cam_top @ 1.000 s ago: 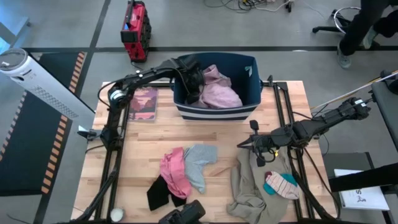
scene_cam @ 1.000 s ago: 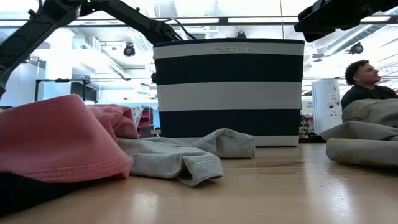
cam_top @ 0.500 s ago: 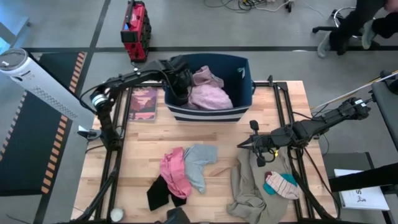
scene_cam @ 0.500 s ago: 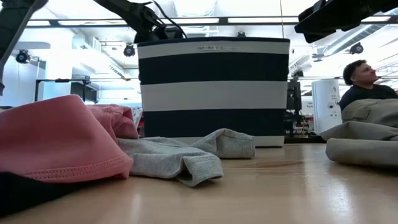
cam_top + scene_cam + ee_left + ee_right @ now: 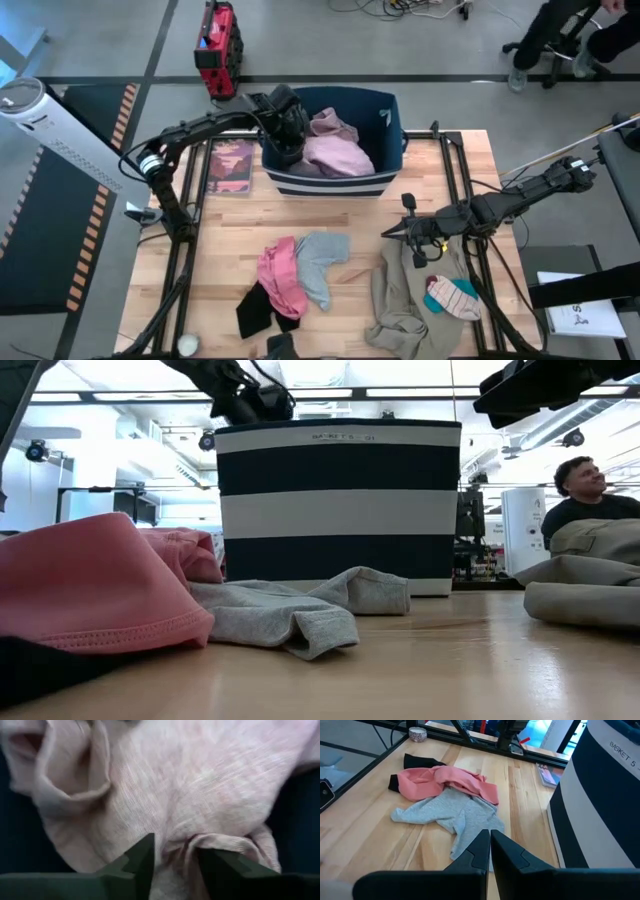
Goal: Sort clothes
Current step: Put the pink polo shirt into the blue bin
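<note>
My left gripper (image 5: 285, 135) reaches into the left end of the navy bin with white stripes (image 5: 395, 112) and is opening on the pale pink shirt (image 5: 338, 152) that lies in it. My right gripper (image 5: 392, 232) is shut and empty, hovering above the khaki-beige piece (image 5: 398, 292), which lies on the table's right front. The striped teal-white sock (image 5: 453, 297) rests on the khaki piece. A pink piece (image 5: 280, 275), a light blue-grey piece (image 5: 322, 262) and a black piece (image 5: 254, 311) lie together at the front middle. My left gripper is letting go of a bunched fold of the pale pink shirt (image 5: 183, 848) between its two fingers (image 5: 141, 858). The fingers come from above, slanting down into the bin's left end. The rest of the shirt lies spread in the bin.
A flat dark pink-printed book (image 5: 232, 165) lies left of the bin. Bare wood shows between the bin and the clothes at the front. In the low view the bin (image 5: 340, 510) stands behind the grey piece (image 5: 290, 615). A person sits beyond the table (image 5: 580, 485).
My left gripper has gone toward the table's left edge while staying in the bin, and the bin with the pink shirt has slid along the table to the left with it. My right gripper has kept still.
</note>
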Controlling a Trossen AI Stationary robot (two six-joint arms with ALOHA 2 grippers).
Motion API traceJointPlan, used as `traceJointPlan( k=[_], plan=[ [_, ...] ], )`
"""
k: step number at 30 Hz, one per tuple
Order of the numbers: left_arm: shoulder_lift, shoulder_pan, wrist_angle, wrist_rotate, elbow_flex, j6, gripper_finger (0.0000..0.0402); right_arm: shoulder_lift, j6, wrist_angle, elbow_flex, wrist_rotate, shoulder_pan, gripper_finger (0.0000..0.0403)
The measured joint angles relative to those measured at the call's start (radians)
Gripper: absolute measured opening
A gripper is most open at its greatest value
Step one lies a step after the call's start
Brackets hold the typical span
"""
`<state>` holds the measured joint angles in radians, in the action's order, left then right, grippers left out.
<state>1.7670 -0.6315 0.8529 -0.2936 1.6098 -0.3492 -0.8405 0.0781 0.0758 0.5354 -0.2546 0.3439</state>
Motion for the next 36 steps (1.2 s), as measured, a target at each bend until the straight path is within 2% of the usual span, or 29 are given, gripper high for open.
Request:
traceJointPlan(
  k=[4, 8, 14, 19, 23, 26, 31, 36],
  plan=[
    [-0.006, 0.003, -0.022, -0.004, 0.047, 0.003, 0.0182, 0.0, 0.001, 0.0, 0.0, 0.0, 0.0, 0.0],
    [-0.005, 0.007, -0.07, -0.065, 0.07, 0.004, 0.0194, 0.0, 0.004, -0.003, 0.0, 0.0, 0.0, 0.0],
    [-0.002, 0.018, -0.191, -0.083, 0.052, 0.046, 0.0155, 0.0, 0.004, -0.005, 0.0, 0.0, 0.0, 0.0],
    [-0.002, 0.017, -0.193, -0.083, 0.043, 0.044, 0.0112, 0.0, 0.004, -0.005, 0.0, 0.0, 0.0, 0.0],
    [-0.002, 0.017, -0.176, -0.064, 0.043, 0.021, 0.0107, 0.0, 0.003, -0.005, 0.0, 0.0, 0.0, 0.0],
    [-0.002, 0.018, -0.128, 0.013, 0.043, -0.008, 0.0126, 0.0, 0.001, -0.004, 0.0, 0.0, 0.0, 0.0],
    [-0.002, 0.016, -0.003, 0.247, 0.043, -0.051, 0.0183, 0.0, 0.001, -0.004, 0.0, 0.0, 0.0, 0.0],
    [-0.009, 0.016, 0.048, 0.282, 0.043, -0.058, 0.0245, 0.0, 0.001, -0.004, 0.0, 0.0, 0.0, 0.0]
  ],
)
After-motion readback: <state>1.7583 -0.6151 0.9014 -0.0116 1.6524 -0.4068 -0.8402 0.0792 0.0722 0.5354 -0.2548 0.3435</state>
